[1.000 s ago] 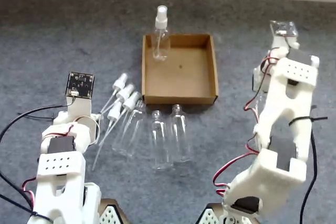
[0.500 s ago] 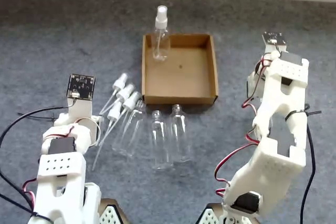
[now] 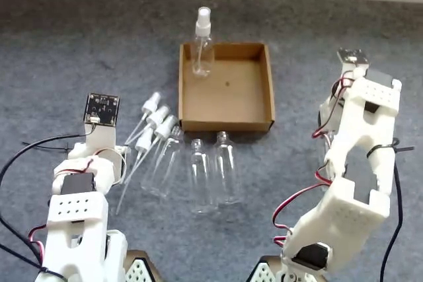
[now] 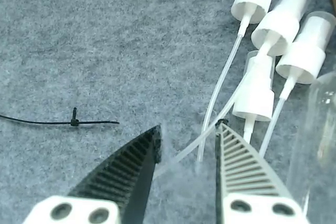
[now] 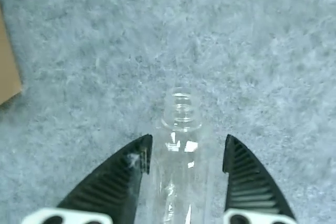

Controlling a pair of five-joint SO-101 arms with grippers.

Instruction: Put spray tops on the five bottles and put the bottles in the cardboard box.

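Bottle (image 5: 181, 182), uncapped: it sits on the grey carpet (image 5: 252, 35) between the fingers of the right claw (image 5: 187, 141), with its open neck projecting past the fingertips. The right claw is partly open, one finger on each side of the bottle body. Whether the fingers touch the bottle cannot be determined. In the high view the right arm (image 3: 350, 163) stands to the right of the box (image 3: 225, 123) and covers this bottle. Capped bottle (image 3: 203, 47): upright in the far left corner of the box, spray top fitted. Row of three bottles (image 3: 201, 176): uncapped, lying side by side on the carpet just in front of the box, necks toward it. Spray tops (image 3: 158, 117): four, loose, grouped just left of the row and touching one another, with dip tubes (image 4: 200, 150) trailing toward the left arm (image 3: 76, 209). The left claw (image 4: 188, 128) is parted to a moderate gap and grips nothing. It sits low over the carpet with the ends of two dip tubes between its fingers; the heads of the spray tops lie beyond the fingertips. The leftmost bottle (image 4: 321, 129) of the row lies beside the claw's white finger. A black cable tie (image 4: 73, 123) lies on the carpet, apart from the claw.
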